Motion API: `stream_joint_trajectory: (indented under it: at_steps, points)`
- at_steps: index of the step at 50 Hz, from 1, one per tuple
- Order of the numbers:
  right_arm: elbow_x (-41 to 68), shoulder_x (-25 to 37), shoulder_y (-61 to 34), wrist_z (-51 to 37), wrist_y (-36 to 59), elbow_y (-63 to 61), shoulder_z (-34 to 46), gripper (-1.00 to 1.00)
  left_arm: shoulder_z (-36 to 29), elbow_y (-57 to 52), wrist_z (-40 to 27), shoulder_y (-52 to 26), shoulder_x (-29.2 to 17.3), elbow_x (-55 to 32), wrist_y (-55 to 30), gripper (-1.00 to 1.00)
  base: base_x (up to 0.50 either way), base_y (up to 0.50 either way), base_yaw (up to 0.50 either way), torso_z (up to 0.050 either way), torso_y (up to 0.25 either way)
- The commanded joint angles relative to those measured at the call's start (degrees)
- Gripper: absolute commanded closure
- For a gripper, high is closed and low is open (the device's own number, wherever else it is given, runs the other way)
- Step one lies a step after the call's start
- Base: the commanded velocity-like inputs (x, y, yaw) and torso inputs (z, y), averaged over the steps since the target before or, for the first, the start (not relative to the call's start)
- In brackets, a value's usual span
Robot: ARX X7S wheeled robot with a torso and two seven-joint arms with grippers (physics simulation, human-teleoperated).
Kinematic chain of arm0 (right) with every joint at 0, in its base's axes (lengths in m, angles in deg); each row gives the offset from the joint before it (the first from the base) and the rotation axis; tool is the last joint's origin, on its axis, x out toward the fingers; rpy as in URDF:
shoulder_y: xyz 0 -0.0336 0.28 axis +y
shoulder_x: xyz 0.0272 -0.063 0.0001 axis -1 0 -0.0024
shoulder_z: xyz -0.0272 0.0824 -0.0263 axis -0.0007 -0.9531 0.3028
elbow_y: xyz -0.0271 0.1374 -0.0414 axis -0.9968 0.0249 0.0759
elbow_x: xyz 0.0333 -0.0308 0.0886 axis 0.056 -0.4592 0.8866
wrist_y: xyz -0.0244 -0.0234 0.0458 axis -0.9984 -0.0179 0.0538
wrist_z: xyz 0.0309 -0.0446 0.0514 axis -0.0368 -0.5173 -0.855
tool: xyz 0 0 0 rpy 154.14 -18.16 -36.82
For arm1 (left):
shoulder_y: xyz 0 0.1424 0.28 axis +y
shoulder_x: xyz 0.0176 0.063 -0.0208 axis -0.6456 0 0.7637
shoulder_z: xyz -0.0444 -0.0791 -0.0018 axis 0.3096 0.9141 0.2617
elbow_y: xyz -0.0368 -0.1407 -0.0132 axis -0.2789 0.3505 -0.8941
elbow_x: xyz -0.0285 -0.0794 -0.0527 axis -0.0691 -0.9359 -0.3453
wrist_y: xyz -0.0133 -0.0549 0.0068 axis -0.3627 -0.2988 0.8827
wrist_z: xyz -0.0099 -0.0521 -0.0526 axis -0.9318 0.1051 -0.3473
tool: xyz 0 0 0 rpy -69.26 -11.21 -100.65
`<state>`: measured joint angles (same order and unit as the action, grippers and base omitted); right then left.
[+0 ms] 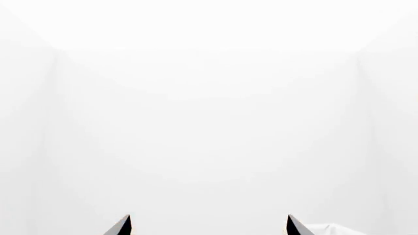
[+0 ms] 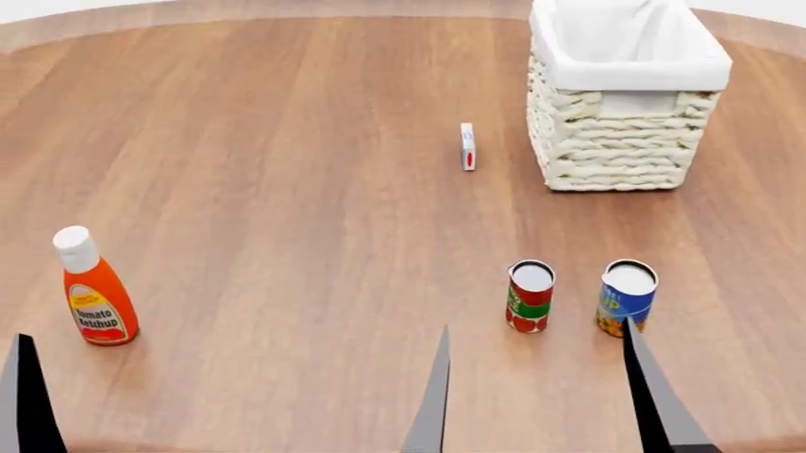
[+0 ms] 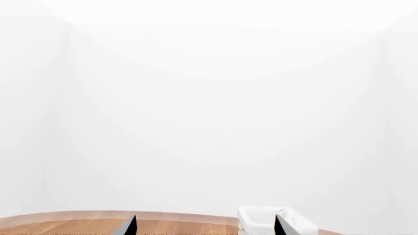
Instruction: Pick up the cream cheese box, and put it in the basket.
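Note:
The cream cheese box (image 2: 467,146), small, white, with a red mark, stands on edge on the wooden table (image 2: 290,189), just left of the basket (image 2: 624,132). The wicker basket has a white liner, and its rim also shows in the right wrist view (image 3: 258,220). My right gripper (image 2: 535,330) is open at the near edge, far short of the box, with its fingers either side of the red-and-green can. Its wrist view shows the open gripper (image 3: 205,225) holding nothing. Of my left gripper, only one finger (image 2: 23,396) shows at the near left. Its wrist view shows the open, empty gripper (image 1: 209,225) against white.
A tomato ketchup bottle (image 2: 96,291) stands near the left. A red-and-green can (image 2: 530,295) and a blue can (image 2: 626,297) stand upright side by side close to my right fingers. Bare wood lies between the cans and the box.

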<state>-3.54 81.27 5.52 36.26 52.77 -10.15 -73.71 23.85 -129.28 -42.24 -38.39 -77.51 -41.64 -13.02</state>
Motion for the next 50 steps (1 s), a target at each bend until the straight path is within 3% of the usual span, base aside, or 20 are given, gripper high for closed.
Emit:
stream_joint_trajectory:
  at_steps: [1,50]
  points:
    - [0.3,0.3,-0.4,-0.8,0.7,0.4,0.5,-1.0,-0.7,0.5,-0.5,0.1,-0.5,0.4,0.7,-1.0,0.0,0.0,0.0,0.0,0.0]
    - [3.7,3.3,-0.9,-3.9,0.4,0.6,1.2,-1.0,-1.9,0.4,-2.5,-0.1,-2.5,-0.4,0.8,-1.0,0.26,0.0,0.0,0.0,0.0]
